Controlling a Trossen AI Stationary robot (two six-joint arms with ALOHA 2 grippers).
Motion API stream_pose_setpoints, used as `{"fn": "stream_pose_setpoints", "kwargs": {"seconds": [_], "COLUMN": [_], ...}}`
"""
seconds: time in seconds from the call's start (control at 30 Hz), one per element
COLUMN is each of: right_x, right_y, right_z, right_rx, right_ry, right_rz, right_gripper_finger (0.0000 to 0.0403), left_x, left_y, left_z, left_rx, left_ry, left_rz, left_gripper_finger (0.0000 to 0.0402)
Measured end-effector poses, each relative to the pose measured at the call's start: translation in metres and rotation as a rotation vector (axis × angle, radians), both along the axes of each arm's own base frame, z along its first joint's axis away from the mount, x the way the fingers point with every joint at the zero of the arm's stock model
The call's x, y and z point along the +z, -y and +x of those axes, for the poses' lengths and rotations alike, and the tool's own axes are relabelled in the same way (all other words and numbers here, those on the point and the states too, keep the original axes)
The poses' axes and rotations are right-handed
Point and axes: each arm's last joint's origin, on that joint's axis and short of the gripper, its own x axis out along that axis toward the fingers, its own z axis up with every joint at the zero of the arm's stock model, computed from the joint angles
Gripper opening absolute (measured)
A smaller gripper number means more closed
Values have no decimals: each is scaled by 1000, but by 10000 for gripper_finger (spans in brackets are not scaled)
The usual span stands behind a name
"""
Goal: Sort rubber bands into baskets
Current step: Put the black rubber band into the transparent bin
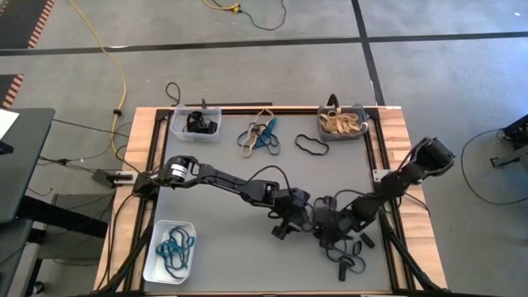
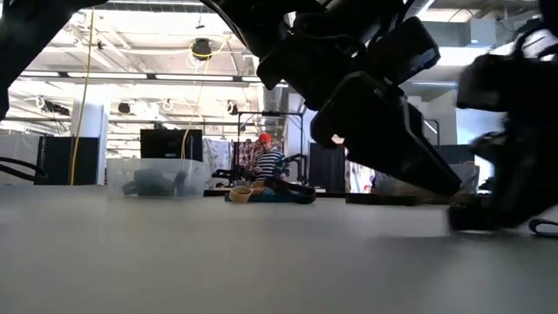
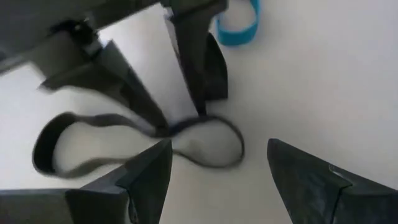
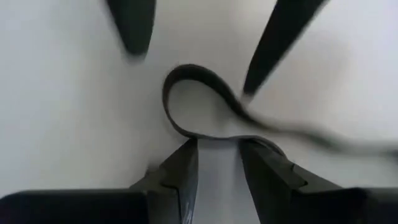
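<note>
A black rubber band (image 3: 205, 146) lies on the grey table near its front right, twisted into a figure-eight. My right gripper (image 4: 219, 163) points steeply down at the band's narrow middle, fingers open a little and astride it. My left gripper (image 3: 214, 180) hovers part open just left of it (image 1: 289, 219), one finger on either side of the band's loop, touching nothing. The clear basket (image 1: 196, 124) holds black bands, the dark grey basket (image 1: 341, 125) tan ones and the white basket (image 1: 169, 250) teal ones. My right gripper has its fingertips (image 3: 163, 127) down at the black band's crossed middle (image 4: 217, 138), coming from above at a slant from the table's right. A gap shows between the fingers, and the band lies flat on the table. I cannot tell whether they touch it.
A teal band (image 1: 351, 265) and small black bands (image 1: 364, 241) lie near the front right corner. A mixed heap of bands (image 1: 258, 137) and a single black band (image 1: 311, 146) lie at the far middle. The two grippers stand close together.
</note>
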Motion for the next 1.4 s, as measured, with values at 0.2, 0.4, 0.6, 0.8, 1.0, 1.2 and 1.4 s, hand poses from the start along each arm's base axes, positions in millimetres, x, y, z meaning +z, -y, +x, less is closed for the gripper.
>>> {"fn": "stream_pose_setpoints", "kwargs": {"seconds": [0.2, 0.4, 0.6, 0.8, 1.0, 1.2, 1.4], "right_x": [1, 1, 0, 3, 13, 23, 27], "right_y": [12, 13, 10, 7, 5, 8, 6], "right_z": [7, 8, 7, 3, -4, -7, -15], "right_rx": [-34, -36, -18, -3, 11, 0, -11], "right_ry": [16, 18, -2, -10, 4, 23, 33], "right_rz": [-37, -32, 7, 18, 24, 30, -16], "right_gripper_finger": [153, 153, 153, 153, 153, 153, 153], "left_x": [-5, -6, -7, -22, -21, 0, 49], "left_y": [-1, 0, 0, 1, 2, -3, -21], "left_z": [-5, -5, -8, -7, -7, -11, -29], "left_rx": [10, 37, 8, -24, -33, -6, 101], "left_ry": [-69, -80, -97, -121, -114, -72, -99], "left_rz": [16, 33, 58, 73, 87, 218, 402], "left_gripper_finger": [254, 252, 211, 141, 57, 3, 0]}}
